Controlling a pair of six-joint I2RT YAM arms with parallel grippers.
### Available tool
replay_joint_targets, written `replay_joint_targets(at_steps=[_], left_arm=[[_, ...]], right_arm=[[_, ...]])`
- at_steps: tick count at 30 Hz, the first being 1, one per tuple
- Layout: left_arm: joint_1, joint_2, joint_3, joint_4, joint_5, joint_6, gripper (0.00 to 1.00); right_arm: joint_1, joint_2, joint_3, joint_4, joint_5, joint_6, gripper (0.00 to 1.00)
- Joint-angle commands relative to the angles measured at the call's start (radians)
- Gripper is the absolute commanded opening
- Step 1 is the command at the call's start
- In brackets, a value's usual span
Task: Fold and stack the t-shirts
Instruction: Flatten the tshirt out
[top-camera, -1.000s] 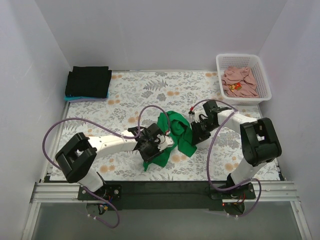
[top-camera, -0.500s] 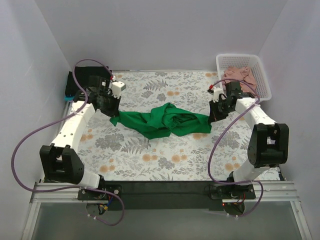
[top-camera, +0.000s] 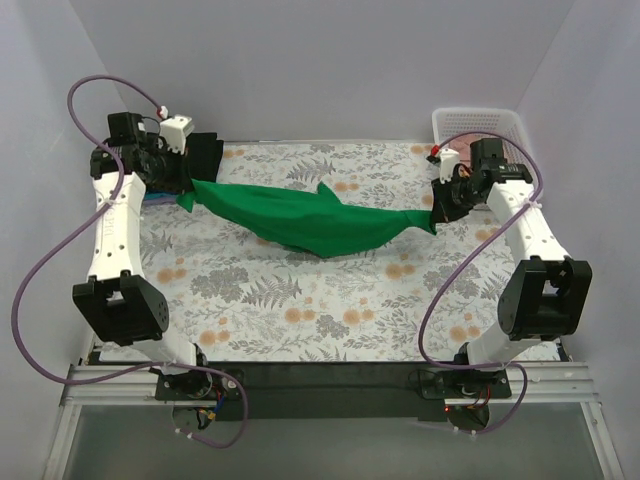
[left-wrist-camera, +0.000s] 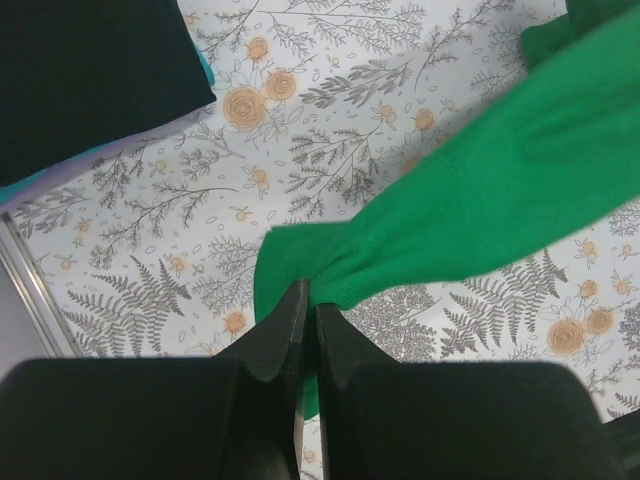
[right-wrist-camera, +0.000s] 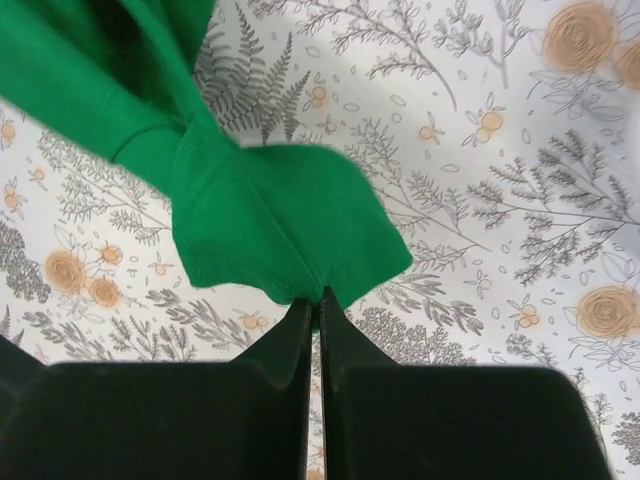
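The left gripper (left-wrist-camera: 305, 312) has its jaws clamped on one end of the green t-shirt (top-camera: 318, 226), and the right gripper (right-wrist-camera: 318, 310) on the other. The shirt sags bunched between them. Even tension and a level lowering onto the floral tablecloth (top-camera: 300, 312) should flatten it.

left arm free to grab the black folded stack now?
Probably not: the left gripper is shut on the green t-shirt, stretched across to the right gripper. The black stack lies close, uncovered.
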Motion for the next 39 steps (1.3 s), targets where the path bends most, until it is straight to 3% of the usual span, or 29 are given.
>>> replay_joint_targets(at_steps=[1, 5, 8, 10, 15, 17, 18, 19, 21, 23, 24, 27, 32, 39], left_arm=[[0.006, 0.033, 0.003, -0.058, 0.021, 0.017, 0.00], [0.008, 0.087, -0.023, -0.024, 0.023, 0.004, 0.00], [0.009, 0.109, 0.019, -0.024, 0.044, -0.013, 0.00], [0.009, 0.138, 0.053, -0.033, 0.053, -0.026, 0.00], [0.009, 0.208, 0.141, -0.058, 0.092, -0.046, 0.00], [0.009, 0.224, 0.142, -0.069, 0.092, -0.041, 0.00], [0.009, 0.230, 0.130, -0.067, 0.075, -0.038, 0.00], [0.009, 0.231, 0.124, -0.066, 0.069, -0.032, 0.00], [0.009, 0.228, 0.110, -0.066, 0.058, -0.024, 0.00], [0.009, 0.222, 0.081, -0.057, 0.053, -0.021, 0.00], [0.009, 0.219, 0.073, -0.055, 0.053, -0.023, 0.00], [0.009, 0.221, 0.057, -0.053, 0.058, -0.026, 0.00], [0.008, 0.224, 0.046, -0.053, 0.063, -0.027, 0.00], [0.008, 0.199, -0.017, -0.034, 0.067, -0.030, 0.00]], right_arm=[[-0.010, 0.000, -0.037, -0.073, -0.025, -0.044, 0.01], [-0.008, 0.030, -0.078, -0.093, -0.093, -0.049, 0.01], [0.028, -0.012, -0.092, -0.175, -0.180, -0.142, 0.01], [0.151, -0.074, -0.118, -0.266, -0.223, -0.248, 0.01], [0.566, -0.252, -0.278, -0.280, -0.378, -0.288, 0.01], [0.605, -0.259, -0.339, -0.265, -0.427, -0.300, 0.02], [0.619, -0.241, -0.341, -0.265, -0.411, -0.296, 0.16], [0.628, -0.226, -0.294, -0.266, -0.391, -0.299, 0.39], [0.597, -0.172, -0.213, -0.269, -0.318, -0.288, 0.57], [0.520, -0.129, -0.069, -0.259, -0.365, -0.294, 0.84], [0.438, -0.064, -0.021, -0.224, -0.380, -0.253, 0.85], [0.347, 0.096, 0.140, -0.098, -0.316, -0.062, 0.77], [0.337, 0.271, 0.248, 0.063, -0.063, 0.098, 0.70], [0.335, 0.500, 0.457, 0.110, 0.087, 0.165, 0.70]])
